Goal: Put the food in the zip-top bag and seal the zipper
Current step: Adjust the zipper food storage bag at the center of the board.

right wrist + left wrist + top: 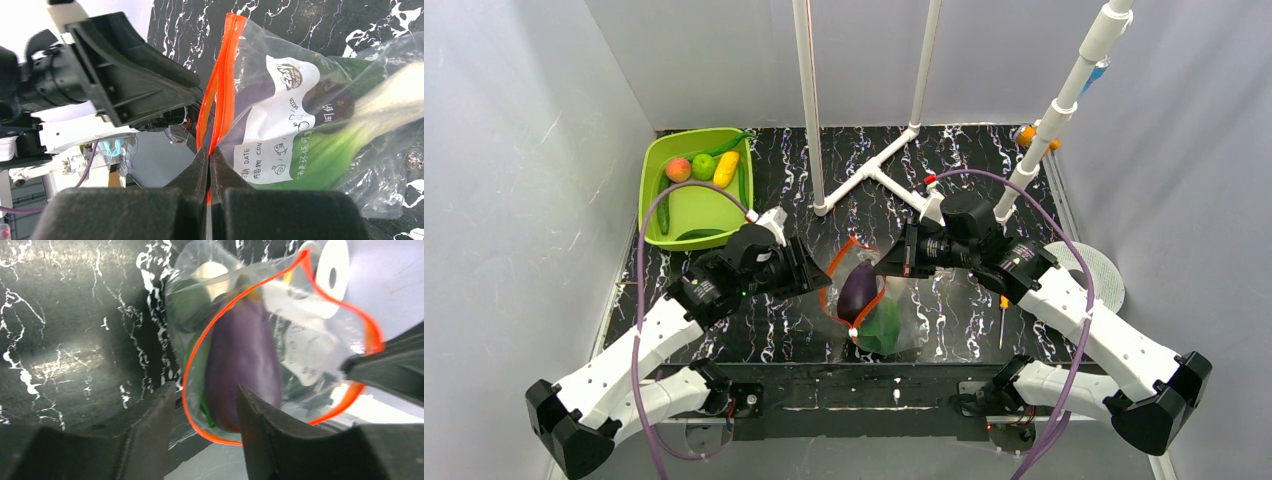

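1. The zip-top bag (904,312) is in the middle of the counter (964,335), between the two arms.
2. Its mouth is wide open. The red-orange zipper (222,75) makes a big loop around the opening.
3. The dark purple eggplant (242,355) is inside the bag. Its stem end points deep into the bag.
4. The leafy green vegetable (320,150) with the white stalk is in the bag too, beside the eggplant.
5. The right gripper (209,152) has its two fingers pressed tight together. It is pinching the zipper at one side of the bag's mouth.
6. The left gripper (205,390) is at the other side of the mouth. Its fingers are spread apart, and the zipper edge runs between them. They are not squeezing it.
7. The rest of the food is in the green bin (699,205) at the far left of the counter, well away from the bag.
8. In the bin, the red-orange fruit (678,169), the lime-green fruit (703,166) and the yellow piece (726,169) sit in a row at the far end.
9. The long green pods (744,185) lie along the sides of the bin.
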### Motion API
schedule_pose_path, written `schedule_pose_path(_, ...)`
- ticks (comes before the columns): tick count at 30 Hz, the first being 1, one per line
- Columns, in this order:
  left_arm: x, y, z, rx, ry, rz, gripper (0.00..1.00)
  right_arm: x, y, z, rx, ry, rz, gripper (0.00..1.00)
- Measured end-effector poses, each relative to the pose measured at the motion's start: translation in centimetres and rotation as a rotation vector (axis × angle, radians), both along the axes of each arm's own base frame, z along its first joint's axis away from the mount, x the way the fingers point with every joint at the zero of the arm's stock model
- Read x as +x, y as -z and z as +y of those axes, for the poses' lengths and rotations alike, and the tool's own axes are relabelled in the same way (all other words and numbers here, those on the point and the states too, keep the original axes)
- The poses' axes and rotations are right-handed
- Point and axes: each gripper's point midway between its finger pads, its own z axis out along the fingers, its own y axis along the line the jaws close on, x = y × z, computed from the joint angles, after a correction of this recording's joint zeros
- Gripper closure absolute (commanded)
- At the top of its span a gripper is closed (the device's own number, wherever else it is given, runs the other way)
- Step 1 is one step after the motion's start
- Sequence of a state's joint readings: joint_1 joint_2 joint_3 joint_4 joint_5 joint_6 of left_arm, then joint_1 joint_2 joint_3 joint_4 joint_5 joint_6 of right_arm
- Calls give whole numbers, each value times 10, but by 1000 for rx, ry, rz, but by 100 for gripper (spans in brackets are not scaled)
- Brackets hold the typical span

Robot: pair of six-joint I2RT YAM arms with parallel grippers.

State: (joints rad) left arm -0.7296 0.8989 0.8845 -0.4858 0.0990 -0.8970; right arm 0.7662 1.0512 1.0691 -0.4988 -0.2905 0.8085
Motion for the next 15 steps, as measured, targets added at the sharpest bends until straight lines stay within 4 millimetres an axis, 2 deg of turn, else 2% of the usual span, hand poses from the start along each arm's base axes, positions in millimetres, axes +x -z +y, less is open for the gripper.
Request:
schedule_pose_path(3, -3, 21, -2, 21, 9, 51, 68, 0, 0, 0, 0, 0, 0, 99)
schedule_pose_path(6, -6, 42, -6, 37, 23, 108, 71, 0, 0, 0, -1, -1, 1, 99)
schedule_pose_path(7, -8, 49, -7, 41, 29, 128, 75, 0, 1, 0, -1, 0, 1, 99)
schedule_pose_path(9, -10, 57, -9, 45, 36, 156, 90, 0, 1, 0, -2, -1, 2, 99)
schedule_pose_path(11, -11, 61, -12, 37, 43, 176, 100, 0, 2, 0, -3, -1, 3, 99)
schedule_pose_path(15, -12, 52, -22, -13, 79, 167, 100, 0, 2, 0, -5, -2, 1, 99)
